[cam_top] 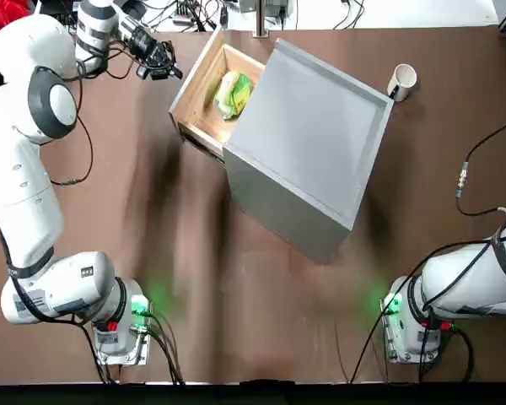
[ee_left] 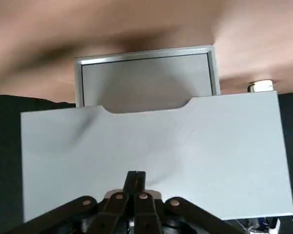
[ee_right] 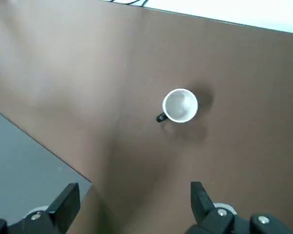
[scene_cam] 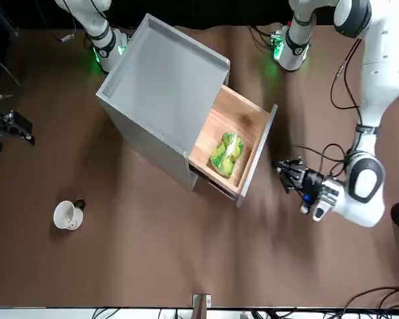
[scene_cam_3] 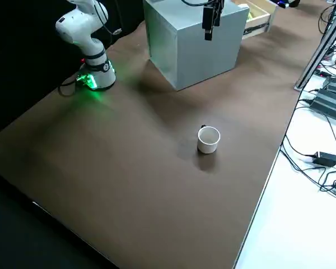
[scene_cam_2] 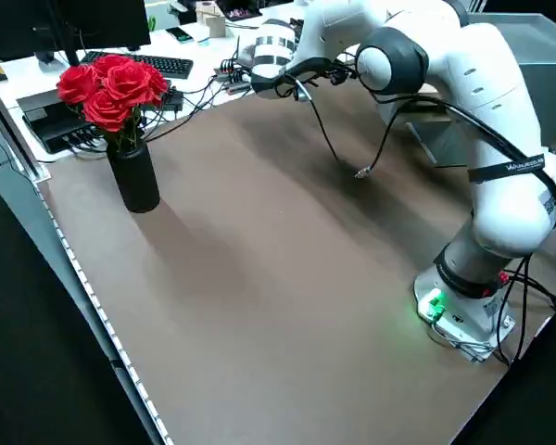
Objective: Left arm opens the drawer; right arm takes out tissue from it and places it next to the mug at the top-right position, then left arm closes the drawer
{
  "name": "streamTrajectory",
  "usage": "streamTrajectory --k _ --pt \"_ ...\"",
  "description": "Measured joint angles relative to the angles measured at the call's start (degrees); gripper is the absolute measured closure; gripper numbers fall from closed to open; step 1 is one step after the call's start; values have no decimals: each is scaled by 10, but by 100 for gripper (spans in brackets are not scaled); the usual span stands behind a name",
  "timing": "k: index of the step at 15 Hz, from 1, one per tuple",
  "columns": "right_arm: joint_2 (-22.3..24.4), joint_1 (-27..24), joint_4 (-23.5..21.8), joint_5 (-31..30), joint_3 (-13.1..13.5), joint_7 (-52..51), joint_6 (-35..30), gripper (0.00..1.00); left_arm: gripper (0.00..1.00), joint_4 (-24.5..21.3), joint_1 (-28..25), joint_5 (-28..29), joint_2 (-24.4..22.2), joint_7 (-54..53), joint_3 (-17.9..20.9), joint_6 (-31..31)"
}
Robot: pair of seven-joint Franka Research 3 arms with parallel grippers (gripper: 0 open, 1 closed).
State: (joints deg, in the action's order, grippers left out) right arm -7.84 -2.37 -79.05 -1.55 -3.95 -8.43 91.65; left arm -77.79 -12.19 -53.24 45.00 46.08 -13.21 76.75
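Observation:
The drawer [cam_top: 204, 91] stands pulled out of the grey cabinet [cam_top: 308, 139], and the yellow-green and white tissue [cam_top: 233, 93] lies inside it. The same packet [scene_cam: 226, 153] shows in the front view. My left gripper [cam_top: 158, 59] is shut and empty, a short way off the drawer's pale front [ee_left: 151, 151]; its fingers [ee_left: 135, 181] are pressed together. The white mug [cam_top: 402, 80] stands on the table at the far right. My right gripper [ee_right: 132, 200] hangs open and empty high above the table, with the mug [ee_right: 179, 105] below it, between cabinet and mug [scene_cam_3: 208, 139].
A black vase of red roses [scene_cam_2: 120, 120] stands at the table's left edge, with a keyboard [scene_cam_2: 134, 63] and cables beyond the far edge. Bare brown tabletop [cam_top: 236, 304] stretches between the cabinet and the two green-lit arm bases [cam_top: 139, 308].

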Motion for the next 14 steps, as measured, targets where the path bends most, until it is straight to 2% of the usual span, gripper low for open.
streamTrajectory --k 4,8,10,11,14 --pt "0 43 0 0 -1 0 -1 0 99 16 -1 8 -5 0 -1 0" --pt "-4 89 -1 13 -1 19 0 0 98 42 -24 71 -45 -1 -7 0" --pt "-11 107 -2 43 -1 77 0 0 90 50 -35 116 -76 -17 -9 -1" --pt "-16 114 -2 52 -1 94 0 0 90 51 -37 144 -93 -36 -9 -1" --pt "-40 133 -3 59 -1 124 7 0 66 56 -37 237 -143 -104 -9 2"
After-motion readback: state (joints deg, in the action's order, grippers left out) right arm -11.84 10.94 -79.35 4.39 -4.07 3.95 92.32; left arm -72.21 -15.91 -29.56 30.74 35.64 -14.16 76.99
